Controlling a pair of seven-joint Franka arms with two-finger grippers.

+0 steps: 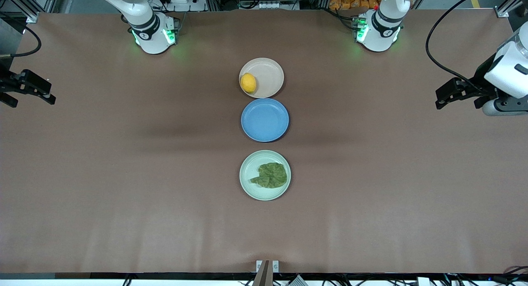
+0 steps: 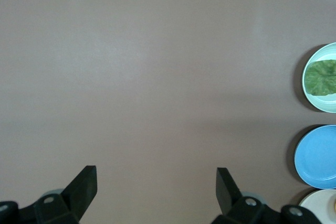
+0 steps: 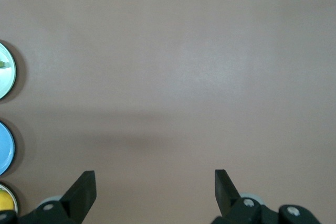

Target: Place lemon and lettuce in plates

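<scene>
Nearest the front camera sits the mint green plate, holding the lettuce, a crinkled dark leaf lying flat and slightly toward the left arm's end of the dish. Blue plate next in line, farther from the camera, nothing in it. Beige-pink plate farthest, almost touching the blue one; whether the rims actually meet is hard to judge. Lemon rests inside this plate, against the rim on the side toward the right arm's end. All three plates form one row down the middle of the brown counter.

Left tool hangs over bare counter at the left arm's end, well apart from the plates, fingers spread wide, gripping nothing. Its wrist view shows both dark fingers with open cloth between them, the plate row at the edge.

Right tool hangs over bare counter at the right arm's end, likewise spread wide, holding nothing. Both arms wait.
</scene>
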